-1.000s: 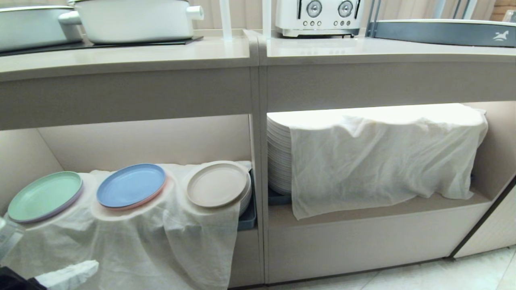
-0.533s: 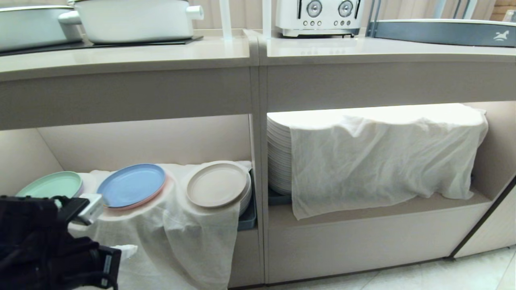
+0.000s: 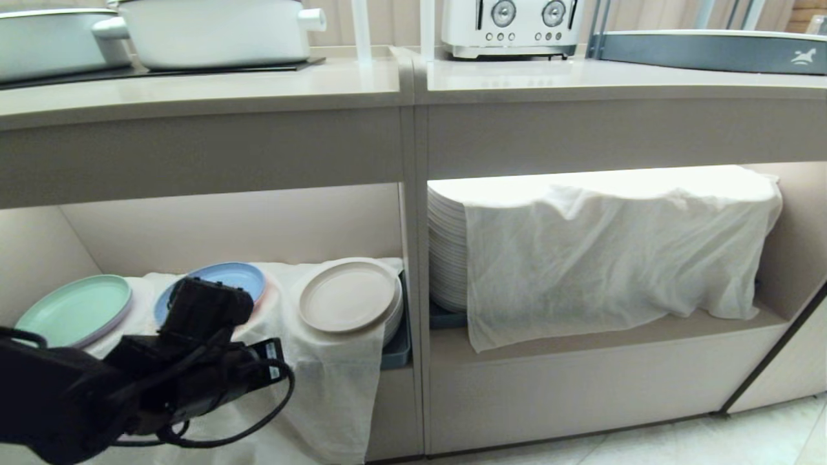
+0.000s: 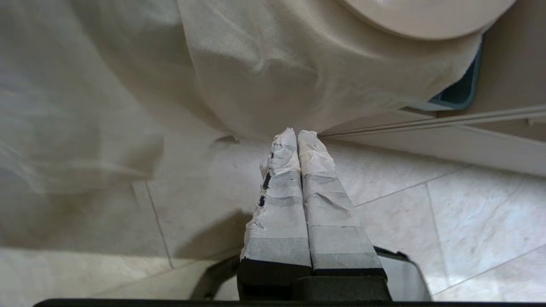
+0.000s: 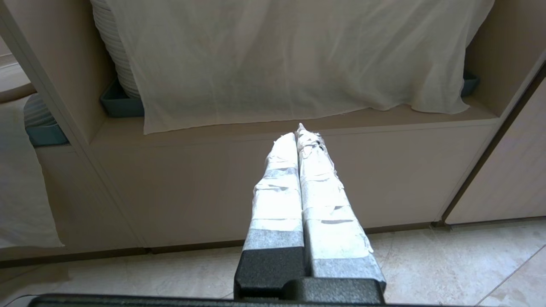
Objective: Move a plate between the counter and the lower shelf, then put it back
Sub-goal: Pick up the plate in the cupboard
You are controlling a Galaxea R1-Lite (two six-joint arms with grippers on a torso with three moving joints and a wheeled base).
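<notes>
The cream-beige plate (image 3: 347,296) lies flat on a cloth-draped stack at the right end of the lower shelf (image 3: 226,226), below the counter (image 3: 194,87). My left arm (image 3: 187,361) reaches in from the bottom left, in front of the draped cloth and left of the plate. Its fingers are hidden in the head view. In the left wrist view the left gripper (image 4: 297,133) is shut and empty, pointing at the hanging cloth (image 4: 264,72), with the plate's edge (image 4: 426,17) beyond it. The right gripper (image 5: 300,130) is shut and empty, low before the neighbouring bay.
A mint-green plate (image 3: 71,310) and a blue plate (image 3: 229,274) sit on draped stacks left of the cream one. A blue tray (image 3: 397,349) holds the stacks. A tall white stack (image 3: 446,252) under cloth fills the right bay. White pots (image 3: 219,29) and a toaster (image 3: 510,26) stand above.
My left arm has moved lower and swung right, now covering part of the blue plate. The plates and cloth have not moved.
</notes>
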